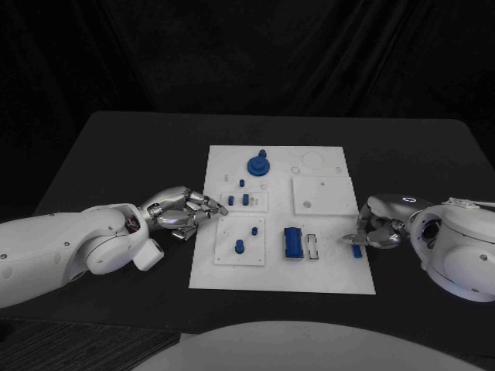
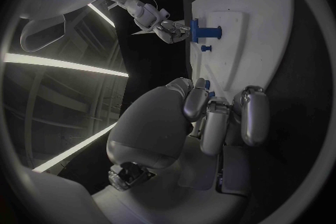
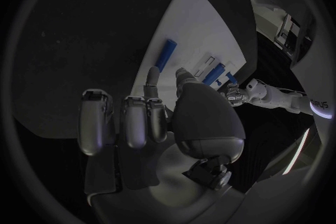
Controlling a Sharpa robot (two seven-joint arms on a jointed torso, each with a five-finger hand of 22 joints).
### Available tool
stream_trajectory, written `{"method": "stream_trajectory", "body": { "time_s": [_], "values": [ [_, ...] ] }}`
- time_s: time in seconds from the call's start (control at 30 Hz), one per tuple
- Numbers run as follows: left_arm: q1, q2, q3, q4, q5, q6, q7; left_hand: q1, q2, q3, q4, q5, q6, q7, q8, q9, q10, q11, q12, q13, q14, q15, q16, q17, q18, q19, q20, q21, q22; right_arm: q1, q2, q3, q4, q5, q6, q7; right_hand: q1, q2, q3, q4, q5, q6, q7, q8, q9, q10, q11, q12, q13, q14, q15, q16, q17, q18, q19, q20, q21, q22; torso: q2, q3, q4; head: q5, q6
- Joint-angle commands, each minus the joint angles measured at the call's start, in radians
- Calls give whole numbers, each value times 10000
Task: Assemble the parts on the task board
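Observation:
The white task board (image 1: 281, 267) lies mid-table. On it are a round blue part (image 1: 257, 164), several small blue pegs (image 1: 239, 247) and a blue block (image 1: 293, 243) beside a pale slot. My left hand (image 1: 183, 210) rests at the board's left edge with its fingers (image 2: 210, 117) curled in and nothing in them. My right hand (image 1: 376, 229) is at the board's right edge. A short blue bar (image 1: 357, 249) sits right at its fingertips and runs along the board's edge (image 3: 166, 54). I cannot tell whether the finger and thumb pinch it or only touch its end.
A raised white plate (image 1: 321, 193) sits on the board's right half, with smaller raised plates on its left half. Black table top surrounds the board on all sides. My two forearms flank the board at its near corners.

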Motion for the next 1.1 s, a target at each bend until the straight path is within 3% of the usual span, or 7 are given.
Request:
{"method": "stream_trajectory", "body": {
  "time_s": [0.03, 0.33, 0.43, 0.47, 0.5, 0.7, 1.1],
  "values": [
    [-9, 20, 4, 21, 69, 40, 58, -8, -120, 32, 2, -5, 87, 6, 23, 14, 2029, -586, 2451, 4551, 1076, -56, 27, 2635, 84, -33, 43, -35, 1607, -93, 8, 2, 8, -492, 413, -334, -106, 18, 68, 28, 33, -18, 77, -89, -30, 1058, 77, 26, 2635, 792, 81, -8, 1116, 21, 532, 73, -41, 2190, 3, 1, -1, 19, 2],
    [-9, 39, 4, 12, 69, 74, 37, -8, -120, 32, 2, -5, 87, 6, 23, 14, 2029, -586, 2451, 4551, 1076, -56, 27, 2635, 84, -33, 43, -35, 1607, -297, 67, 2, 1, -557, 495, -339, -42, 71, 236, -7, 993, -41, 197, -733, -672, 1058, 187, 26, 2635, 774, 165, -43, 1026, 37, 494, 146, -122, 2164, 3, -2, -5, 35, 2],
    [-9, 43, 4, 9, 69, 92, 27, -8, -120, 32, 2, -5, 87, 6, 23, 14, 2029, -586, 2451, 4551, 1076, -56, 27, 2635, 84, -33, 43, -35, 1607, -352, 108, 2, -2, -561, 378, -319, 254, 115, 418, -129, 2019, 28, 227, -1009, -991, 1058, 209, 26, 2635, 773, 189, -44, 1025, 42, 490, 159, -132, 2162, 1, -1, -4, 45, 2],
    [-9, 45, 4, 7, 69, 101, 21, -8, -120, 32, 2, -5, 87, 6, 23, 14, 2029, -586, 2451, 4551, 1076, -56, 27, 2635, 84, -33, 43, -35, 1607, -370, 126, 2, -2, -553, 322, -307, 631, 108, 653, -307, 3153, 20, 213, -1164, -1160, 1058, 199, 26, 2635, 771, 165, -47, 1018, 43, 487, 153, -137, 2161, 1, 0, -1, 40, 2],
    [-9, 47, 4, 6, 69, 107, 17, -8, -120, 32, 2, -5, 87, 6, 23, 14, 2029, -586, 2451, 4551, 1076, -56, 27, 2635, 84, -33, 43, -35, 1607, -383, 139, 2, -1, -535, 275, -295, 757, 82, 786, -359, 3633, 66, 219, -1267, -1301, 1058, 200, 26, 2635, 769, 176, -51, 1006, 43, 483, 161, -146, 2158, 1, 0, 2, 30, 2],
    [-9, 71, 4, -8, 69, 147, -7, -21, -99, 67, 1, -2, 105, 11, 28, 18, 2023, -575, 2447, 4547, 1076, -47, 27, 2635, 86, -38, 51, -41, 1606, -433, 190, 2, 31, -228, -49, -155, 1519, -31, 1566, -903, 5243, 219, 220, -1535, -1707, 1058, 199, 26, 2635, 770, 175, -50, 1012, 43, 483, 163, -148, 2160, 1, -2, 1, 46, 2],
    [-10, 111, 4, -26, 69, 206, -54, -19, -71, 109, -7, 4, 108, 14, 26, 19, 2026, -570, 2449, 4549, 1076, -40, 27, 2635, 85, -34, 58, -40, 1609, -456, 288, 3, 117, 430, -556, 132, 1838, -215, 2439, -1519, 4877, 158, 353, -1792, -2057, 1058, 306, 26, 2635, 804, 262, 24, 1223, 39, 481, 226, -143, 2163, -1, -3, 3, 64, 2]
  ]
}}
